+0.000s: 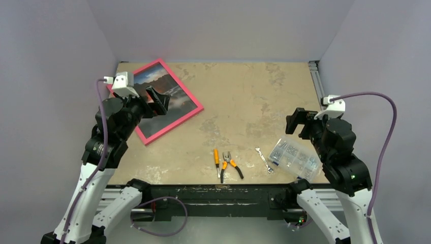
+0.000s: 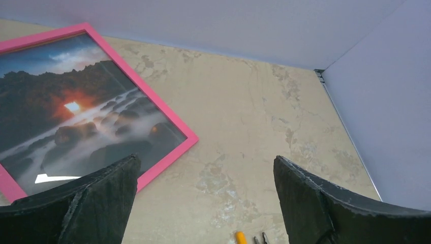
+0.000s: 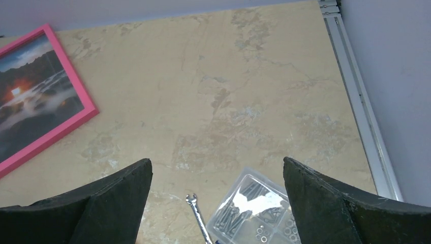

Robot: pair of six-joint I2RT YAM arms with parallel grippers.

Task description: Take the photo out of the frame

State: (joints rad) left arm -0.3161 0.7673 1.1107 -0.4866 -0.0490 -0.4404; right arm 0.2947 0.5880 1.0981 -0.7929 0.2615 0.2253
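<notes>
The frame (image 1: pixel 175 125), with a bright pink border, lies flat and turned at an angle at the table's back left. The photo (image 1: pixel 182 101), a dark sunset with an orange glow, sits inside it. The left wrist view shows the frame (image 2: pixel 152 101) and the photo (image 2: pixel 76 117) up close; in the right wrist view the frame (image 3: pixel 71 81) is far to the left. My left gripper (image 1: pixel 161 100) hovers open over the frame's near part, holding nothing. At the right, my right gripper (image 1: pixel 294 122) hangs open and empty above the table.
An orange-handled screwdriver (image 1: pixel 216 161) and pliers (image 1: pixel 228 165) lie near the front middle. A small wrench (image 1: pixel 264 159) and a clear box of screws (image 1: pixel 295 157) lie below my right gripper. A metal rail (image 1: pixel 317 81) runs along the right edge. Grey walls close in three sides.
</notes>
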